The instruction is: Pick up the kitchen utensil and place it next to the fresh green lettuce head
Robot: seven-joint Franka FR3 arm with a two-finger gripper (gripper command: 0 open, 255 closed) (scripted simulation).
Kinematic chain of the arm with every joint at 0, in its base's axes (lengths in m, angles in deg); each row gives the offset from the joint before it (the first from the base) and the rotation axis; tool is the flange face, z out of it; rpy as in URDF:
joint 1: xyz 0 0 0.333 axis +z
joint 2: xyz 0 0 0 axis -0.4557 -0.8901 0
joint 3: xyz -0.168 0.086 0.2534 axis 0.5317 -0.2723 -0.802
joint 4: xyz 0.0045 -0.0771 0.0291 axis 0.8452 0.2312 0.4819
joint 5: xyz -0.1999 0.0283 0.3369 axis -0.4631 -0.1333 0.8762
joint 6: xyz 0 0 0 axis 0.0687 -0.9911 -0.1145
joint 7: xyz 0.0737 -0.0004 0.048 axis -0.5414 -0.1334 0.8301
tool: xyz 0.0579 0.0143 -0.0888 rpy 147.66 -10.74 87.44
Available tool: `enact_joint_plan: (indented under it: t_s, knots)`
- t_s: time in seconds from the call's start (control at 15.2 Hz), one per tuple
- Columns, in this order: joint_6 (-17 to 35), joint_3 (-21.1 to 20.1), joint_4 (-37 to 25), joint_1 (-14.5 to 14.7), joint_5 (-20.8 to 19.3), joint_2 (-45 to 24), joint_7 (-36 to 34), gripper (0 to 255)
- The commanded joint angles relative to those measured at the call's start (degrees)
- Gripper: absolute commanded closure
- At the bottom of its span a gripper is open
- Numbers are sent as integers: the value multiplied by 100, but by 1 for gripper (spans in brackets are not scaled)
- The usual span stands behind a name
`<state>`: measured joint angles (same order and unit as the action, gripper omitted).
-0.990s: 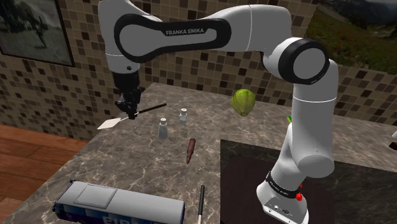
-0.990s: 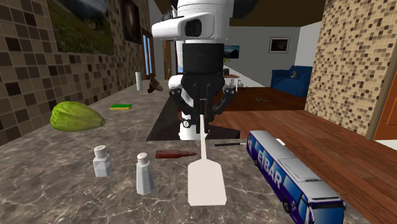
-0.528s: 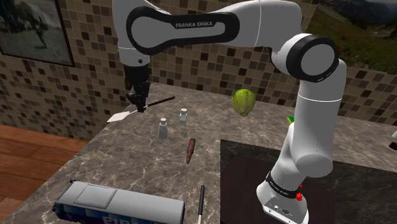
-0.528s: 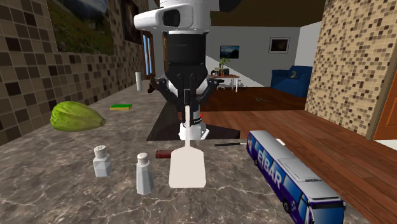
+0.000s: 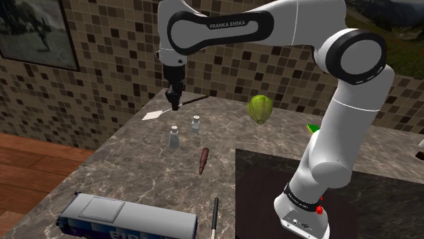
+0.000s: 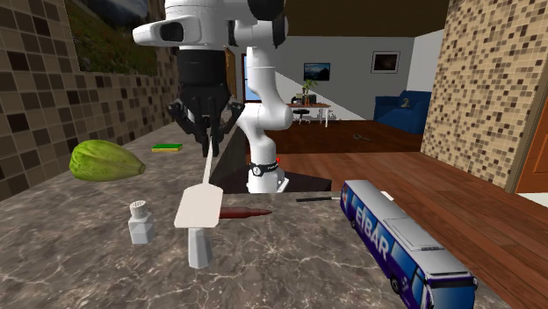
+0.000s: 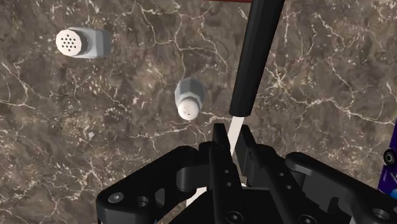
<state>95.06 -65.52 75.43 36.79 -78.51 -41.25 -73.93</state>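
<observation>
A spatula [image 5: 157, 114] with a white blade and black handle hangs in the air above the marble counter [image 5: 129, 170]. My gripper [image 5: 175, 103] is shut on its thin neck. In the second exterior view the gripper [image 6: 208, 146] points down and the spatula's blade [image 6: 198, 206] hangs over the shakers. The wrist view has the fingers [image 7: 221, 143] clasping the white neck, with the spatula's black handle [image 7: 257, 57] reaching away. The green lettuce head [image 5: 259, 108] lies near the tiled wall, to the shoulder view's right of the gripper, and the lettuce [image 6: 105, 161] also appears at the second exterior view's left.
Two pale shakers [image 5: 174, 137] [image 5: 196, 123] stand under the gripper. A brown bullet-shaped object [image 5: 204, 160] lies beside them. A blue toy bus [image 5: 126, 218] and a thin black stick [image 5: 215, 217] lie near the front edge. The dark stand [image 5: 272, 176] is at lower right.
The arm has carried the spatula toward the shoulder view's right and nearer the wall, closer to the lettuce. The grip has not changed.
</observation>
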Motion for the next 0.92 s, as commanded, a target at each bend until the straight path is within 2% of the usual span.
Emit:
enact_joint_plan:
  t_s: [0.0,0.4,0.86]
  knots:
    - [85,124,282,-153,32,207,287,255]
    - [196,522,817,-556,48,651,1091,255]
    - [270,1030,1131,-1007,-22,916,2031,255]
